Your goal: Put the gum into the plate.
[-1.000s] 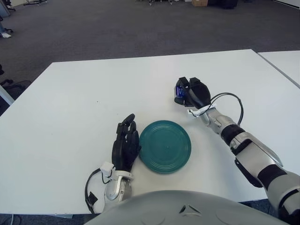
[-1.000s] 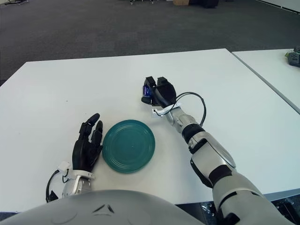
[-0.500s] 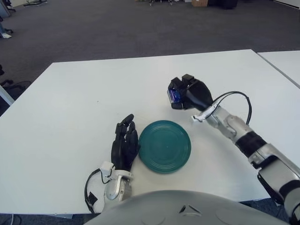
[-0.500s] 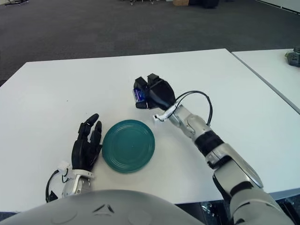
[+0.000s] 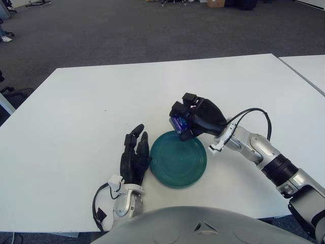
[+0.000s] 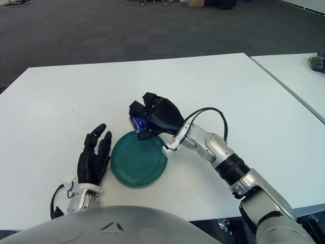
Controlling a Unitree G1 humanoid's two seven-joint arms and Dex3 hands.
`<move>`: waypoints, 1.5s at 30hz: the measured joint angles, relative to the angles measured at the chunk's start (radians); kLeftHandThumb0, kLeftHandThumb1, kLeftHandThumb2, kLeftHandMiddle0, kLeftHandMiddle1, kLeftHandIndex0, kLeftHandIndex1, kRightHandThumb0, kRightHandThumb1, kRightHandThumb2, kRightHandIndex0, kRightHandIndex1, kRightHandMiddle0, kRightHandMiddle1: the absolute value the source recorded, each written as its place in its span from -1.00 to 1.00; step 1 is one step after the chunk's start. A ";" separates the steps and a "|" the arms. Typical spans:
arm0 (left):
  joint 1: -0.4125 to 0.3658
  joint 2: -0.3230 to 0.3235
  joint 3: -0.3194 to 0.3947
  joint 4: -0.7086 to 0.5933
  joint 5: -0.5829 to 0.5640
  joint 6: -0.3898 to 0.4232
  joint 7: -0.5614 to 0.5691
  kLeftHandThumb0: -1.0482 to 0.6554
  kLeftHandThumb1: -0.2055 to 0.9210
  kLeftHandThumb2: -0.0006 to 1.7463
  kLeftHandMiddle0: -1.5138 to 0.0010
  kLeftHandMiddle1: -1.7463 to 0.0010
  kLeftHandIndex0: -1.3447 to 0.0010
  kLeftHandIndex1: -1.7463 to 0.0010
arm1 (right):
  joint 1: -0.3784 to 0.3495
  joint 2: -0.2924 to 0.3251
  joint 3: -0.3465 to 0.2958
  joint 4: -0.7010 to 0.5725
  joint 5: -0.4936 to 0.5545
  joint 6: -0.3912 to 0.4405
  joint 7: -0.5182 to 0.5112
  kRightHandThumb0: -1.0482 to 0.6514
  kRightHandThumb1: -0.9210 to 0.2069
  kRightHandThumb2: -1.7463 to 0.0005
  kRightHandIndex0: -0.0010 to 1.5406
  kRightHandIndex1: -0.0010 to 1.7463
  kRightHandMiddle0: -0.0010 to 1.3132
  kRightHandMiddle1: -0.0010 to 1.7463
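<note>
A round teal plate (image 5: 177, 161) lies on the white table (image 5: 76, 112) near its front edge. My right hand (image 5: 189, 120) is shut on a small blue-purple gum pack (image 5: 178, 122) and holds it in the air just above the plate's far rim. The hand covers most of the gum. My left hand (image 5: 134, 155) rests on its edge on the table just left of the plate, fingers relaxed and holding nothing.
A black cable (image 5: 254, 114) loops off my right forearm above the table. A second white table (image 5: 310, 68) stands at the right, a narrow gap away. Dark carpet lies beyond the far edge.
My right hand has carried the gum from the far right of the plate toward me and leftward, and now hangs over the plate's far rim. The left hand has not moved.
</note>
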State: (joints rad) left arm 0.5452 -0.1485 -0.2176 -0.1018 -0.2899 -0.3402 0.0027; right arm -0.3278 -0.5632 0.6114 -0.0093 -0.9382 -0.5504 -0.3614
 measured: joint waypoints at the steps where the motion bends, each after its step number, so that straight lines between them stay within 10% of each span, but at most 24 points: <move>1: 0.000 0.000 0.000 0.000 0.000 0.000 0.000 -0.87 1.00 -0.34 0.64 0.99 0.99 0.07 | 0.008 0.000 0.000 -0.013 0.000 -0.009 0.019 -0.33 -0.84 0.23 0.61 1.00 0.51 1.00; 45: 0.016 0.009 -0.020 0.002 0.253 -0.006 0.107 -0.96 1.00 0.15 0.77 1.00 1.00 0.46 | 0.047 0.048 0.035 -0.111 -0.068 -0.182 0.485 -0.34 -0.77 0.18 0.64 1.00 0.50 1.00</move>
State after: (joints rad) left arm 0.5611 -0.1397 -0.2378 -0.0998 -0.0369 -0.3462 0.1099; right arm -0.2808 -0.5149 0.6464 -0.1205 -1.0058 -0.7324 0.1239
